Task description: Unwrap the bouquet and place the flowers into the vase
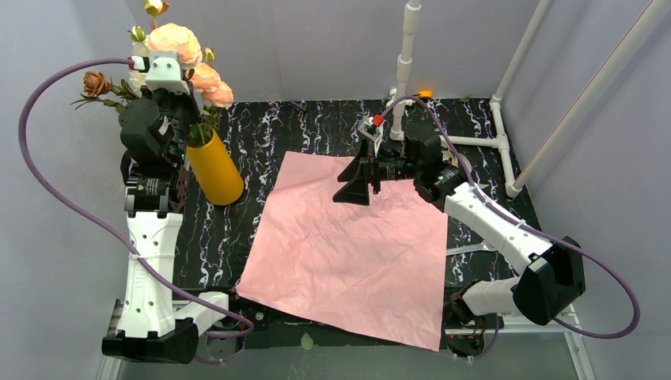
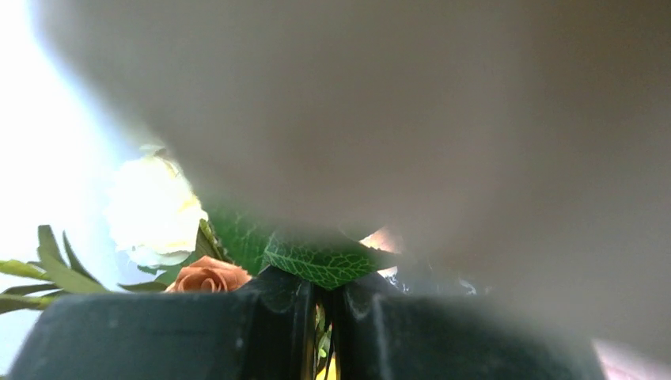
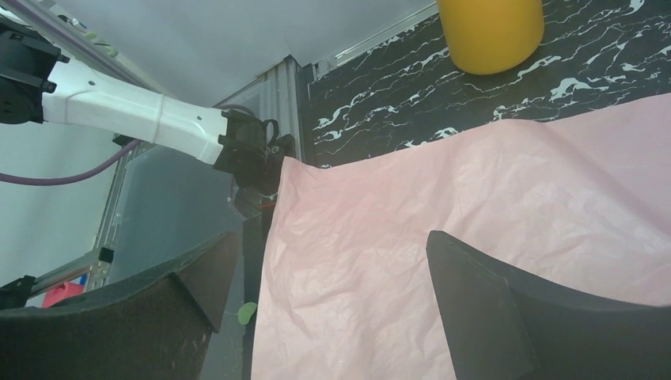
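Note:
The flowers (image 1: 178, 43), pink, peach, cream and brown roses, stand with their stems in the mustard-yellow vase (image 1: 215, 170) at the table's left. My left gripper (image 1: 194, 127) hangs just above the vase mouth, shut on the thin green stems. In the left wrist view its fingers (image 2: 269, 324) nearly touch, with stems and a sliver of yellow between them, and a peach rose (image 2: 207, 277) and a green leaf (image 2: 316, 261) beyond. The bouquet's pink paper (image 1: 356, 253) lies spread flat. My right gripper (image 1: 356, 182) hovers open over the paper's far edge (image 3: 475, 182), holding nothing.
White pipes (image 1: 405, 63) rise at the back, with more (image 1: 506, 142) at the right edge. A loose green leaf (image 1: 307, 341) lies at the near table edge. In the right wrist view the vase (image 3: 490, 24) stands past the paper and the left arm (image 3: 134, 111) is at the left.

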You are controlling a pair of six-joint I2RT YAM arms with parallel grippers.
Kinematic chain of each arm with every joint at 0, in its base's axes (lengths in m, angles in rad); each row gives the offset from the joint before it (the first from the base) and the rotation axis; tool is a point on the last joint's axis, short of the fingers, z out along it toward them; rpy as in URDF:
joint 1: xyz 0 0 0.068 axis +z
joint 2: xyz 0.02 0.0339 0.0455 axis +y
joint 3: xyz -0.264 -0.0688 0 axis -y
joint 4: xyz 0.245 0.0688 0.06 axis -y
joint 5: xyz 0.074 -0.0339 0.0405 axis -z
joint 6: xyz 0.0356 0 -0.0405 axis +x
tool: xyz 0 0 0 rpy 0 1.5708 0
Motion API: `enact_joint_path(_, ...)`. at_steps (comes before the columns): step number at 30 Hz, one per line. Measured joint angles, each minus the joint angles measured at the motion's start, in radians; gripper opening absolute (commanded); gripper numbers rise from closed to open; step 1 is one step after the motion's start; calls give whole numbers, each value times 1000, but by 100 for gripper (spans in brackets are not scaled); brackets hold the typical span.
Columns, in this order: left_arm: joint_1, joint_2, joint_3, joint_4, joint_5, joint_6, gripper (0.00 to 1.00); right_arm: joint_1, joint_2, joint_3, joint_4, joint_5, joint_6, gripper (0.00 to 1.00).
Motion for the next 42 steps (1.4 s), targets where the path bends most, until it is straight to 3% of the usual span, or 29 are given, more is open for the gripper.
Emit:
enact_joint_path(9, 8, 40, -61, 10, -35, -3, 3, 0, 0, 0, -15, 3, -9, 98)
enact_joint_path(14, 28, 69, -69, -21, -43, -6, 19, 0, 0, 0, -17, 3, -18, 98)
enact_joint_path(21, 36, 70, -90, -115, -32, -28, 52, 0, 8, 0, -18, 2, -19, 98)
enact_joint_path(29, 36, 54, -90, -204, -9, -55, 76, 0, 13, 0, -19, 3, -19, 98)
enact_joint_path(38, 36, -30, -89, -283, 23, -82, 98, 0, 27, 2, -19, 2, -18, 98)
enact_joint_path(42, 36, -48, -62, -340, 52, -86, 98, 0, 65, 25, -42, 6, -19, 98)
